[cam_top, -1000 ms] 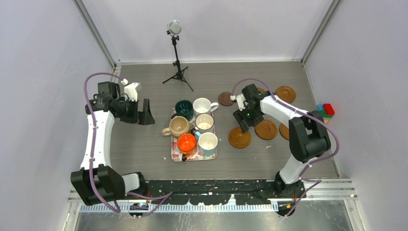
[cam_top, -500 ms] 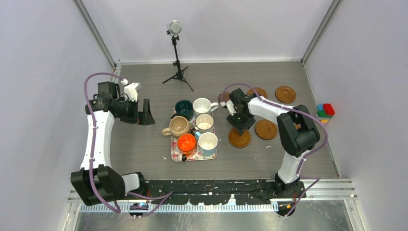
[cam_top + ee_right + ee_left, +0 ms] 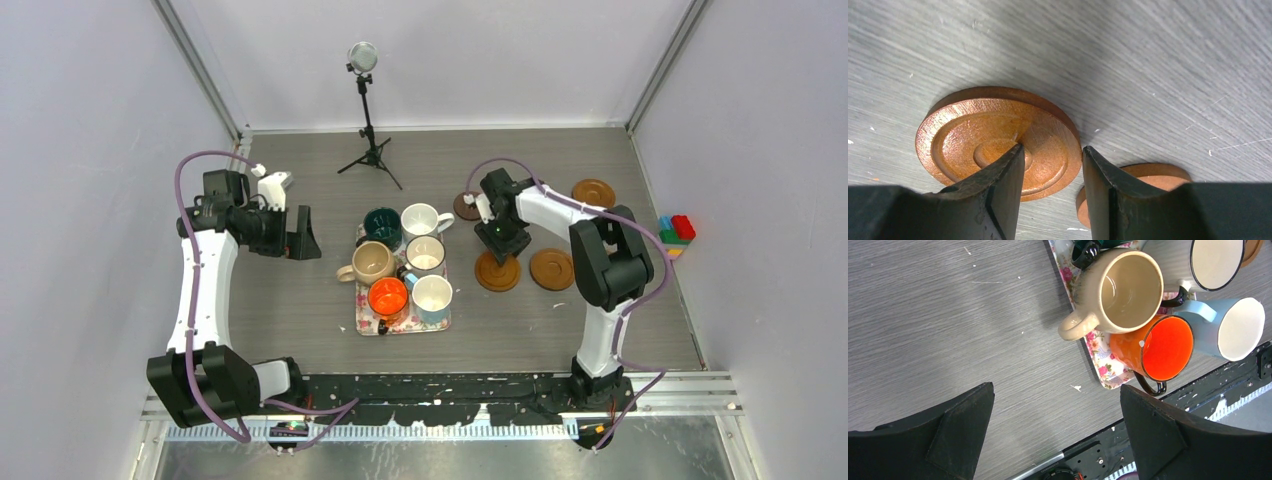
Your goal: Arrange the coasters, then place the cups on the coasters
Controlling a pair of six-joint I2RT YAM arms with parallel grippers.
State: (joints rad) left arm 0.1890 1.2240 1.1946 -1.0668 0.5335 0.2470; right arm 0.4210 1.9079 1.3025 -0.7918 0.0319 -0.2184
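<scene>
one coaster (image 3: 968,140) farther back now, perhaps pinched by right claw (image 3: 1052,166)

light: bright, even | shadows: soft, beside coaster (image 3: 983,132) | glare: speck on orange mug (image 3: 1160,347)

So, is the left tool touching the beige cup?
Apart. The left wrist view shows it: the left tool stands open, with a stretch of bare table between its fingertips and the beige cup.
</scene>
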